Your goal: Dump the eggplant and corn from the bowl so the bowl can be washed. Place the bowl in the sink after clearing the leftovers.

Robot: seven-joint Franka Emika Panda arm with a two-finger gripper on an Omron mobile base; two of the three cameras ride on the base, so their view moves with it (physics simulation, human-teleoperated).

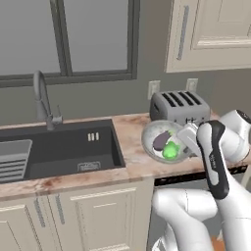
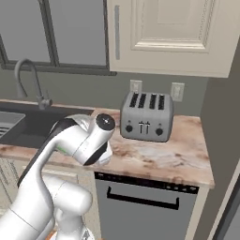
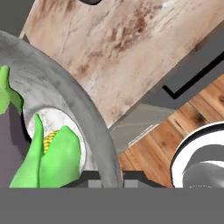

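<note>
Sink [image 1: 63,147]: dark recessed basin left of the work area, gooseneck faucet [image 1: 43,100] behind it, a slotted grey basket [image 1: 13,161] at its left end. No bowl in it; the final placement is not yet done.

Counter [image 1: 132,164]: marbled pink-brown top running from the sink rightward, ending above a dishwasher front [image 2: 143,206].

Toaster [image 1: 179,109]: four-slot, silver, against the back wall, just behind the bowl in the left base view. The right base view gives its face, knobs and levers plainly, but there the arm's white body stands in front of the bowl's place.

Bowl [image 1: 153,133]: pale grey-white, shallow, to the right of the sink and near the counter's front edge, close beside the basin. It appears raised or tilted at the gripper, though whether its base has left the counter cannot be told. The leftovers lie inside, so dumping is judged not done; both task steps remain.

Gripper [image 1: 188,138]: at the bowl's right rim. In the hand view the rim [image 3: 94,131] runs down between the two dark finger tips, so the jaws are judged closed on the rim.

Eggplant [image 1: 161,141]: dark purple, in the bowl, touching the corn.

Corn [image 1: 170,150]: bright green, beside the eggplant. The hand view adds the yellow kernels between green husks [image 3: 51,139], and wood floor [image 3: 183,127] beyond the counter edge.
</note>
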